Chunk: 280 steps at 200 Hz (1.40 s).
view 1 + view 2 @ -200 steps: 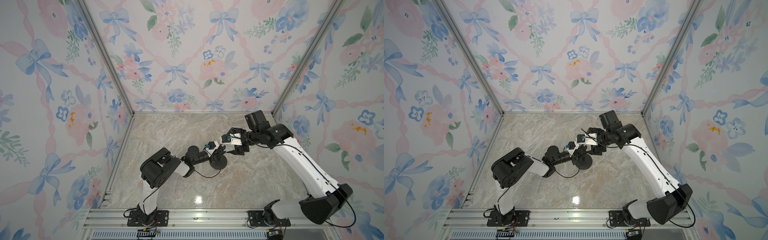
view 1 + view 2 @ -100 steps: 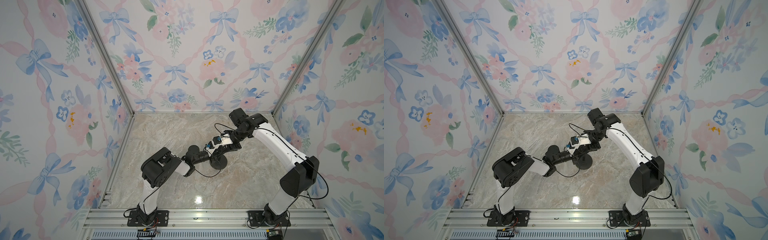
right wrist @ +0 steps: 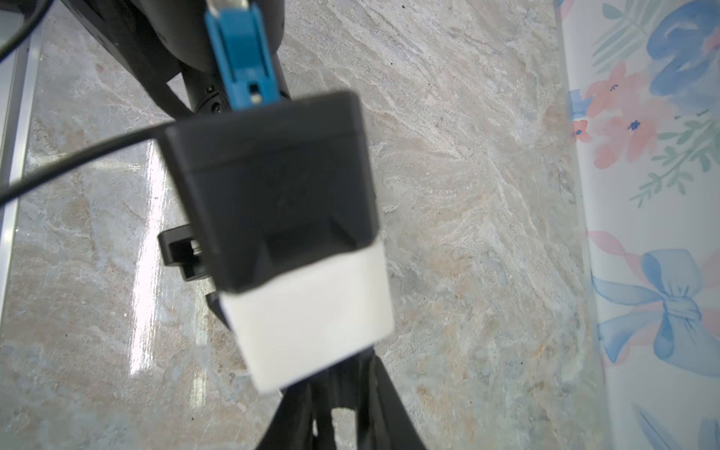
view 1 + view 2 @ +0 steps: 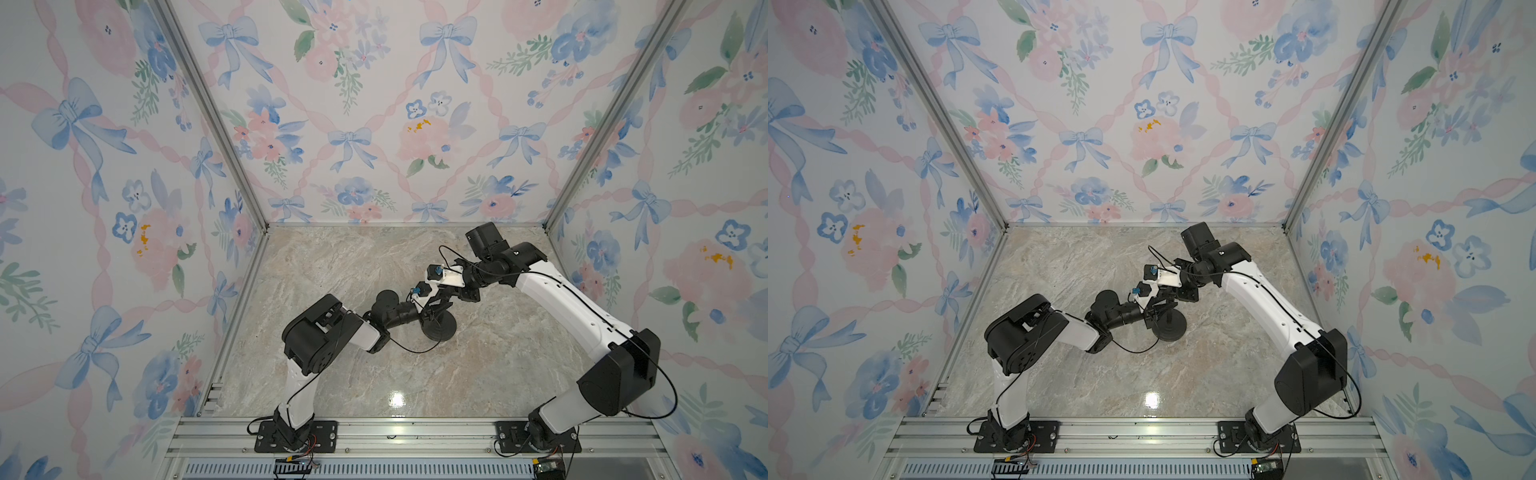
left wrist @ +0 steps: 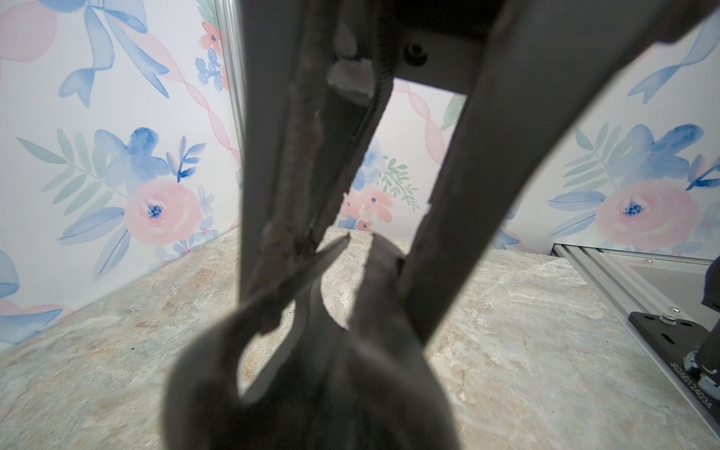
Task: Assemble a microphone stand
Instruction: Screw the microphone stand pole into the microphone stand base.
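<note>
In both top views the microphone stand [image 4: 439,327] [image 4: 1169,327] is where it was a second ago, its disc base [image 4: 440,333] [image 4: 1171,333] flat on the marbled surface [image 4: 332,270] [image 4: 1059,270]. The left arm [image 4: 359,332] [image 4: 1077,332] has not shifted either, and the left jaws are still up at the stand's top, above the disc base. The right arm [image 4: 561,303] [image 4: 1266,307] has changed. A second ago its elbow lay low and far out from the disc base, half a second ago it was folded high, and now it sits between the two. Its wrist has drawn in, so the right jaws are close over the disc base, just beside the left ones. From up here I cannot tell how wide either pair stands. In the left wrist view the stand's clip head [image 5: 311,370] sits between the two fingers [image 5: 487,156], which stand somewhat apart. One prong crosses the near finger and the other lobe lies against the far one, but whether they press on it I cannot tell. In the right wrist view the left arm's camera block [image 3: 280,187] with its blue plug [image 3: 245,58] fills the middle. Only dark finger stubs [image 3: 389,413] show beneath it, so their opening cannot be told.
</note>
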Tool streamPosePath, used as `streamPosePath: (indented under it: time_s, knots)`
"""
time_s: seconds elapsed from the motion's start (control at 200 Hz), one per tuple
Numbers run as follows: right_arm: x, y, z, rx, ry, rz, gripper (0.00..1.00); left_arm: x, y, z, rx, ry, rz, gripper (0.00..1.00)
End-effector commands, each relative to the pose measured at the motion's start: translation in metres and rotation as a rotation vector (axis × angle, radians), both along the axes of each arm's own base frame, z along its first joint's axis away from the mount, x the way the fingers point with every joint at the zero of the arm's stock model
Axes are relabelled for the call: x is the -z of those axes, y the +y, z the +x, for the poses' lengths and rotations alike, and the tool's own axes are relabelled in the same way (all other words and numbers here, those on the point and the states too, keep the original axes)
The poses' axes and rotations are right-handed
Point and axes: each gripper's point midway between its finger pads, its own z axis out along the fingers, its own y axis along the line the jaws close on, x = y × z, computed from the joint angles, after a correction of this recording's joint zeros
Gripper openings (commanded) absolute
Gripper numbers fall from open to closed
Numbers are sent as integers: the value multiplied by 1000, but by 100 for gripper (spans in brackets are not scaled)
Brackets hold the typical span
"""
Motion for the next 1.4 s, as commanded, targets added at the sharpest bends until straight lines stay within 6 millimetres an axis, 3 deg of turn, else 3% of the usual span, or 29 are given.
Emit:
streamPosePath:
  time_s: [0.0, 0.19, 0.41, 0.605, 0.885, 1.3, 1.395]
  knots:
    - [40, -19, -14, 199, 131, -40, 24, -1, 3, 6, -27, 4, -6, 42]
    - [49, -25, -31, 315, 99, -41, 23, -7, 5, 5, -34, 0, -16, 52]
    - [53, -27, -33, 528, 155, -49, 14, -8, 3, 6, -31, 12, -24, 53]
    - [47, -22, -38, 646, 198, 36, 14, -9, 2, 7, -43, 16, -28, 54]
    - [53, -13, -42, 863, 320, 40, 16, -8, 3, 9, -58, 20, -28, 55]
    - [36, -5, -41, 1155, 393, 300, 17, -6, 2, 12, -71, 22, -26, 53]
    - [29, -5, -40, 1185, 385, 350, 19, -4, 0, 11, -63, 20, -23, 45]
